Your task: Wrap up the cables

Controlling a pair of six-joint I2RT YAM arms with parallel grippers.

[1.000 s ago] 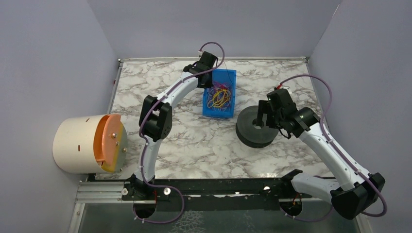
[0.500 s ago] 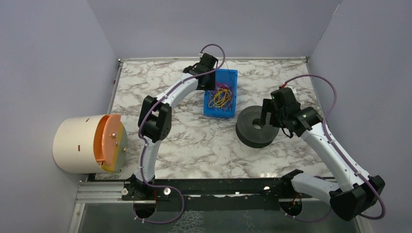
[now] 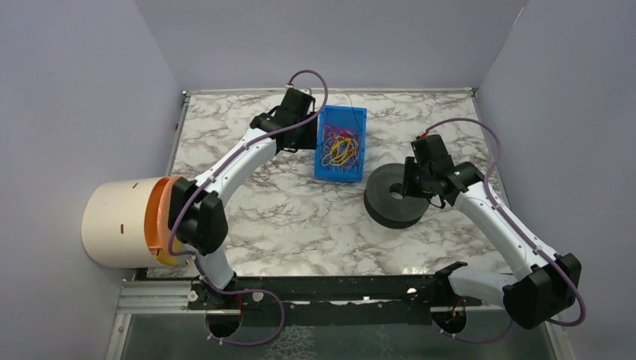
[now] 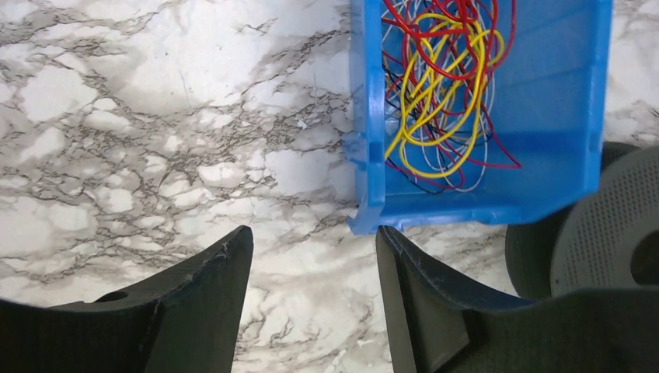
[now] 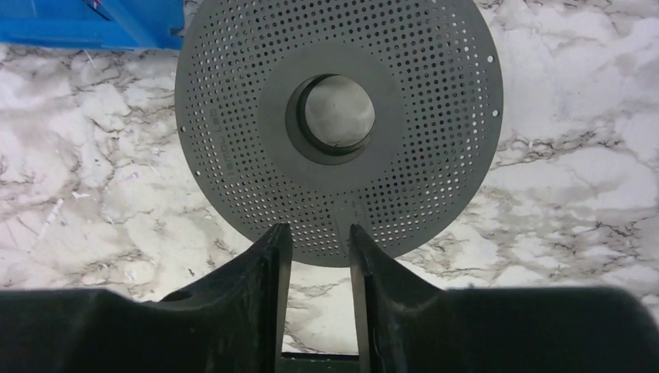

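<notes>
None of the cables (image 4: 435, 85) were wrapped yet; the whole tangle sat in the blue bin (image 4: 559, 101), far middle of the tabletop (image 3: 300, 217). The left fingers (image 4: 202, 287) gaped empty beside it, right fingers (image 5: 256, 287) parted, empty, over the near rim of the spool (image 5: 233, 116).

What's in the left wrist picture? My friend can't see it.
A blue bin of tangled red, yellow and white cables sits on a marble table. The left gripper hangs open and empty near its corner; a dark perforated spool shows at right.
</notes>
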